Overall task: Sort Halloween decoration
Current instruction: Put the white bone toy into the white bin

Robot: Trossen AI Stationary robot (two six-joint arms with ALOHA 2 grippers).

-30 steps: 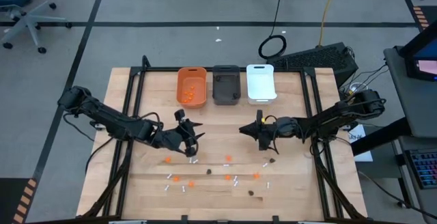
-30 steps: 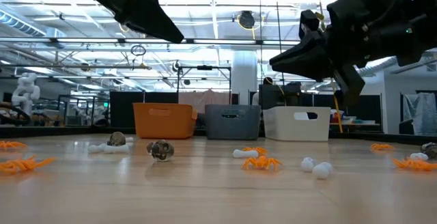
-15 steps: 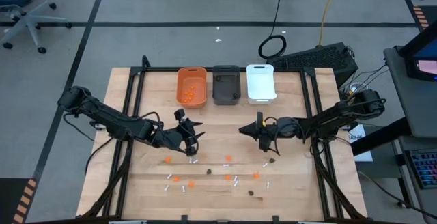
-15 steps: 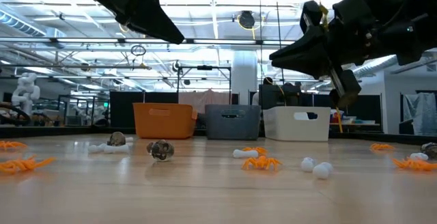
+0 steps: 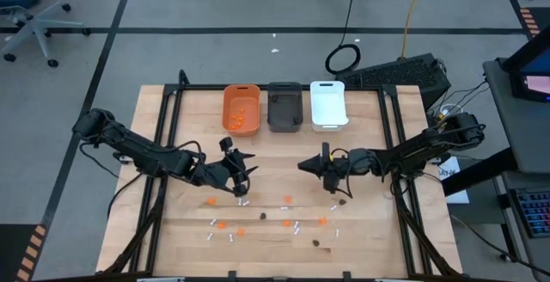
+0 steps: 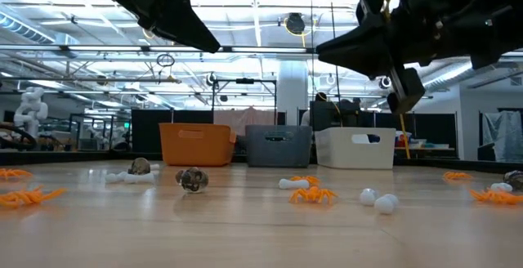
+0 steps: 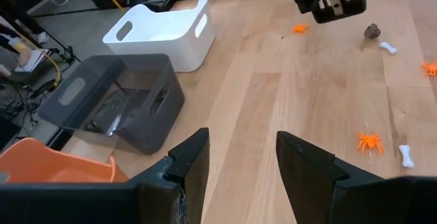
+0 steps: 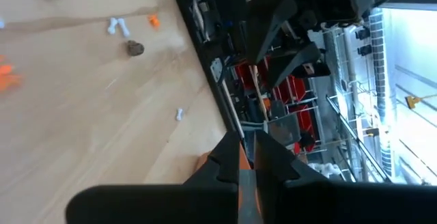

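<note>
Pale wooden table (image 5: 378,248) carries three bins along its far edge: orange bin (image 5: 241,108), dark grey bin (image 5: 284,107) and white bin (image 5: 327,103). Both arms hover mid-table. The right gripper (image 5: 303,164), pressed together on what may be a small white bone, points toward the left gripper; carrying it well likely means clearing the rim of the white bin before letting go. The left gripper (image 5: 243,176) hangs spread and empty. Unsorted Halloween decoration (image 5: 286,200) lies scattered on the near half.

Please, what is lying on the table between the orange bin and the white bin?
The dark grey bin stands between the orange bin and the white bin, all three in one row at the table's far edge; the high view shows it.
</note>
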